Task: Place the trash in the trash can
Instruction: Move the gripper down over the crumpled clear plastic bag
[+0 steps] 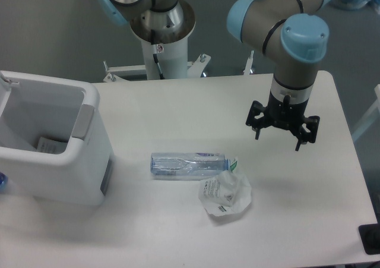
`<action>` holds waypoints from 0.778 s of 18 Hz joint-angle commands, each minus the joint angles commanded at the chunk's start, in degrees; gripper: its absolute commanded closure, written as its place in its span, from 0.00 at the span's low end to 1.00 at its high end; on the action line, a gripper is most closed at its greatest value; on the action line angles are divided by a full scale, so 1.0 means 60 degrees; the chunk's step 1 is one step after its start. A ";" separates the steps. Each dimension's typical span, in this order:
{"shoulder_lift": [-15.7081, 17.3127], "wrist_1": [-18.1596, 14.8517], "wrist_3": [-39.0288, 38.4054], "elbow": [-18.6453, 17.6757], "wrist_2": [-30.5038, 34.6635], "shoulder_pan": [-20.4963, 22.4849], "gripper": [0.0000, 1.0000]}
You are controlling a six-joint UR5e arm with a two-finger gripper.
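Note:
The clear flattened plastic bottle (189, 164) with a bluish label lies on its side in the middle of the white table. The crumpled white-translucent wrapper (225, 195) with dark print lies just right of and in front of it, touching its cap end. The white boxy trash can (83, 167) stands at the left, with a grey panel on its rim and a piece of paper inside. My gripper (278, 138) hangs above the table to the right of the bottle, apart from both items. Its fingers are spread wide and hold nothing.
The arm's white pedestal (160, 54) stands behind the table's back edge. A dark object (371, 238) sits at the table's front right corner. The table's right edge runs close to the gripper's right.

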 joint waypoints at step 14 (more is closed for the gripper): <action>0.0029 0.0571 -0.3442 -0.0702 0.0425 -0.0850 0.00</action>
